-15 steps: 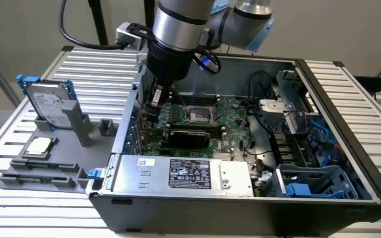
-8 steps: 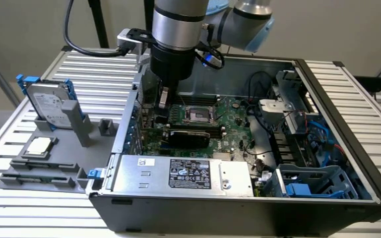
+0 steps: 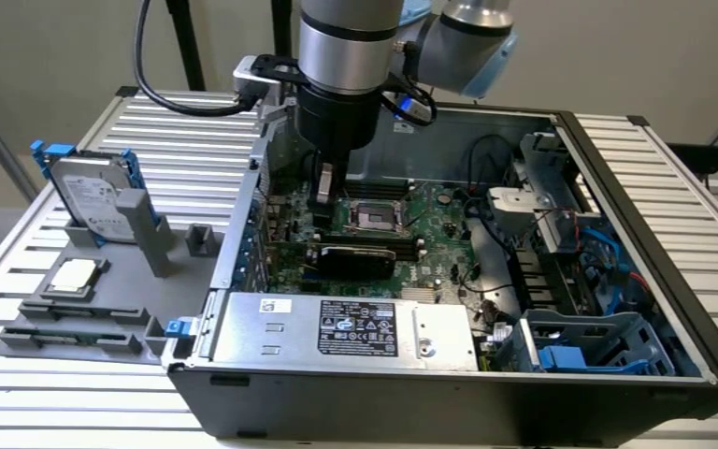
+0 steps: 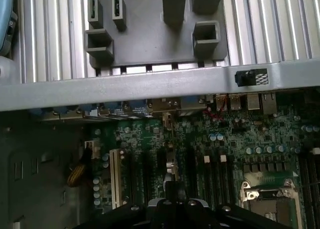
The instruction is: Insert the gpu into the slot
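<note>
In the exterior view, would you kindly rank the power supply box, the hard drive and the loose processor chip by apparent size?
1. Power supply box, nearest the camera
2. Hard drive
3. Processor chip

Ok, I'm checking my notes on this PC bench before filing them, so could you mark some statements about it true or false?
1. The computer case is open, with the motherboard showing. True.
2. The hard drive sits inside the case. False: it stands in the grey fixture on the table, at the exterior view's left of the case.
3. A silver-labelled power supply sits in the case. True.
4. The gripper hangs over the grey fixture. False: it reaches down into the case, over the motherboard.
</note>
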{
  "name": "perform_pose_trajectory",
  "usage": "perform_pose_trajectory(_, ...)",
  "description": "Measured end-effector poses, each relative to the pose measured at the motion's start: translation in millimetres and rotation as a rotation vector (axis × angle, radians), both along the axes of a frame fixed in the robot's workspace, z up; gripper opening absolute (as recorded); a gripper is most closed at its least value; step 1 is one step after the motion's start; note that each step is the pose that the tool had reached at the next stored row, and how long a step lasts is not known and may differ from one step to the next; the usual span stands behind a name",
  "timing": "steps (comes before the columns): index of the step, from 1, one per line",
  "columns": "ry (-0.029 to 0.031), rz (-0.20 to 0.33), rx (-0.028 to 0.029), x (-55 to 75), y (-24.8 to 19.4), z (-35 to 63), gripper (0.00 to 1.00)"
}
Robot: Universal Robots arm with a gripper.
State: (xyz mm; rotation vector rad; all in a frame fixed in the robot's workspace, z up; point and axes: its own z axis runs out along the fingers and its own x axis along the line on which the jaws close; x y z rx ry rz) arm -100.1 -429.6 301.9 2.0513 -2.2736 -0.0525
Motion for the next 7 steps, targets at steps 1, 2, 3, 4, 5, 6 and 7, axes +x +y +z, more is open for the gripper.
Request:
perform_pose_trajectory(1,0.0001,0.000,0.0122,0.7,0.0,0.2,0.11)
perform_pose_trajectory(2,0.0007,0.001,0.0133,0.8,0.1,0.2,0.11)
perform_pose_trajectory(3,0.0007,0.001,0.0142,0.8,0.1,0.2,0.11)
perform_pose_trajectory(4,0.0008,0.001,0.0150,0.8,0.1,0.3,0.11)
perform_pose_trajectory(5,0.0009,0.001,0.0158,0.8,0.1,0.4,0.11)
perform_pose_trajectory(6,0.0008,0.001,0.0168,0.8,0.0,0.3,0.11)
perform_pose_trajectory(7,0.0008,0.001,0.0176,0.8,0.0,0.3,0.11)
